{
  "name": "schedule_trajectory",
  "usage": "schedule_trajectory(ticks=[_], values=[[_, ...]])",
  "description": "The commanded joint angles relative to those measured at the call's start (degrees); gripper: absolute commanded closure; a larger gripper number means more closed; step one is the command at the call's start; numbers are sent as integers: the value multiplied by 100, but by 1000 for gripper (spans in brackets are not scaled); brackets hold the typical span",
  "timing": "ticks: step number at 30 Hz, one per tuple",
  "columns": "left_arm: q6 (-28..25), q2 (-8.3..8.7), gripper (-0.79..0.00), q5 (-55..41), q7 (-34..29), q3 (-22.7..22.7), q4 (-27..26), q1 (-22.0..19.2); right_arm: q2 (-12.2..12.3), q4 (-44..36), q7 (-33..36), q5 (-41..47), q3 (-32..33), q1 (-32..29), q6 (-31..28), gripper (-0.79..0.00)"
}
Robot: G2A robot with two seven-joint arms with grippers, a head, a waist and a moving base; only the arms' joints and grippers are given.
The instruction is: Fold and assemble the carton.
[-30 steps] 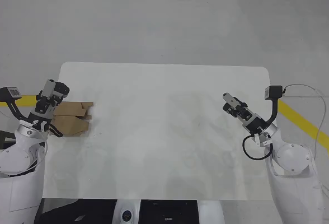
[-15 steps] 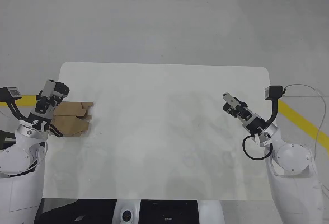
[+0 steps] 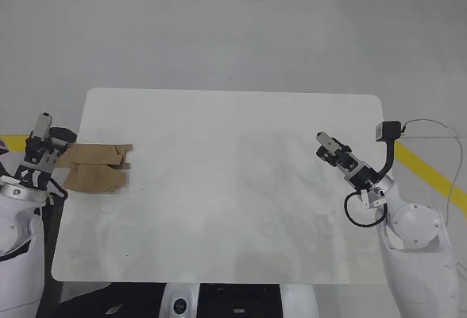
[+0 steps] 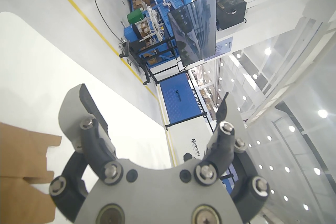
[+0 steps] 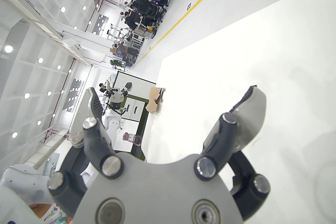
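Observation:
A flat brown cardboard carton (image 3: 97, 166) lies unfolded at the table's left edge, its notched flaps toward the table's middle. My left gripper (image 3: 43, 127) hangs open just off that edge, to the left of the carton and apart from it. In the left wrist view the carton (image 4: 23, 156) sits beside the open left gripper (image 4: 155, 104), with nothing between the fingers. My right gripper (image 3: 326, 143) hovers open and empty above the table's right side. From the right wrist view the right gripper (image 5: 172, 97) faces across the table toward the far-off carton (image 5: 155, 100).
The white table (image 3: 233, 222) has rounded corners and bare room between the two arms. A yellow floor line (image 3: 424, 171) runs past the right side. A cable (image 3: 454, 171) trails on the floor by the right arm.
My left arm has drawn back to the left, off the carton and past the table's edge. The carton now shows more fully. The right arm has not moved.

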Motion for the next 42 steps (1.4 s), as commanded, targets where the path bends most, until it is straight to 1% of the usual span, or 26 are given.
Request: schedule_trajectory(ticks=[1, 3, 5, 9, 13, 16, 20, 24, 28, 34, 42], values=[[91, 2, -785, -377, -232, -170, 0, 188, 0, 0, 0, 0, 0, 0, 0, -785], [44, 1, -785, -660, -418, -346, 2, 359, 0, 0, 0, 0, 0, 0, 0, -785], [-180, -8, -785, -825, -532, -486, 96, 537, 0, 0, 0, 0, 0, 0, 0, -785], [-571, -36, -785, -976, -489, -671, 400, 761, 0, 0, 0, 0, 0, 0, 0, -785], [-749, -40, -785, -758, -314, -804, 770, 823, 0, 0, 0, 0, 0, 0, 0, -785], [-822, -31, -785, -567, -195, -886, 1058, 775, 0, 0, 0, 0, 0, 0, 0, -785], [-632, 6, -785, -449, -138, -1047, 1473, 646, 0, 0, 0, 0, 0, 0, 0, -785], [-351, 76, -785, -323, -361, -1216, 1945, 508, 0, 0, 0, 0, 0, 0, 0, -785], [-431, 142, -785, -22, -458, -1280, 2424, 296, 0, 0, 0, 0, 0, 0, 0, -785], [-504, 227, -785, 339, -854, -1141, 2989, -14, 0, 0, 0, 0, 0, 0, 0, -785], [-686, 273, -785, 631, -908, -697, 3717, -705, 0, 0, 0, 0, 0, 0, 0, -785]])
